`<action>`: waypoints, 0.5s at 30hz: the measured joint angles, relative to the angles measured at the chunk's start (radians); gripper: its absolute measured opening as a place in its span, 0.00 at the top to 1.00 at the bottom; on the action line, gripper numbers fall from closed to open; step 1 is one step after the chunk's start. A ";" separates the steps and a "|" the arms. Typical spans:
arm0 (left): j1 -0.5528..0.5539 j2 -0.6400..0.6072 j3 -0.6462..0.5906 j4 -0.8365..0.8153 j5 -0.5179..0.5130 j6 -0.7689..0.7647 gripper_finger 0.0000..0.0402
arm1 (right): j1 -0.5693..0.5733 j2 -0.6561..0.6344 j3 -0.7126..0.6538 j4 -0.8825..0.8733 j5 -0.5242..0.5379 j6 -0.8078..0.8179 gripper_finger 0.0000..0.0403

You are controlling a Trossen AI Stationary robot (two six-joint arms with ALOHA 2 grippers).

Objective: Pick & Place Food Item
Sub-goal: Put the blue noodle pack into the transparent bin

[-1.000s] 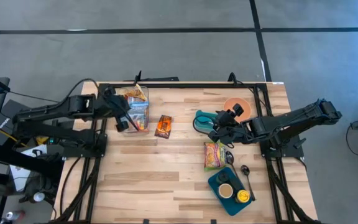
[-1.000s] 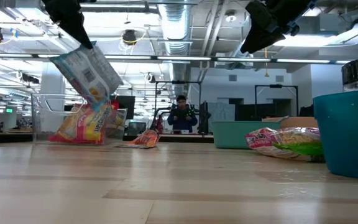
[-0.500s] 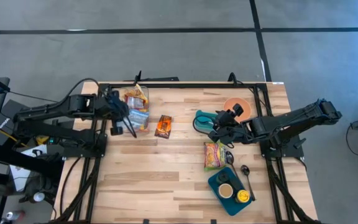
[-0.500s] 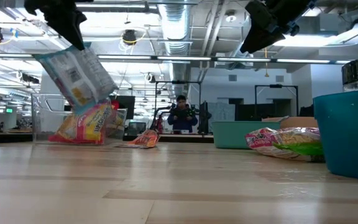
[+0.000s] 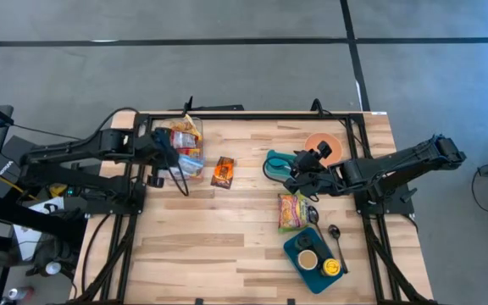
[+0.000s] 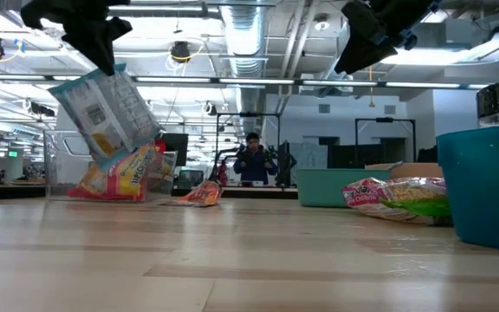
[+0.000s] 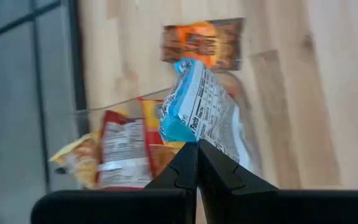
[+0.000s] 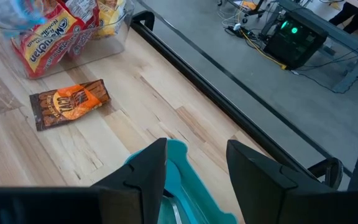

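Nearest, low on the pale wooden worktop [image 5: 219, 237]: dark teal tray [image 5: 299, 254] with small jars; yellow-green snack packet [image 5: 292, 210] just beyond it; right pincer [image 5: 296, 175], fingers apart and empty, above a teal bowl [image 5: 274, 163]; orange-brown wrapper [image 5: 222, 172] lying flat mid-worktop; left pincer [image 6: 104, 59] clamped on a light-blue and white printed food bag [image 6: 104, 113], hanging tilted over the clear plastic bin [image 5: 186, 146] of snack packets at the far left.

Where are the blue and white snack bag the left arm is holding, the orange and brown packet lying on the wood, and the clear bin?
blue and white snack bag [image 6: 109, 113], low view, middle of its printed face.
orange and brown packet [image 5: 222, 172], high view, its centre.
clear bin [image 6: 59, 165], low view, its left wall.
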 joint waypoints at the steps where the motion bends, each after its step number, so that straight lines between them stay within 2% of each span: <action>1: 0.000 0.005 0.000 -0.007 0.012 0.002 1.00 | 0.000 0.000 0.000 0.002 0.000 0.000 0.60; 15: 0.071 0.103 0.000 -0.092 0.003 0.040 1.00 | -0.002 0.000 0.000 0.017 0.000 0.000 0.60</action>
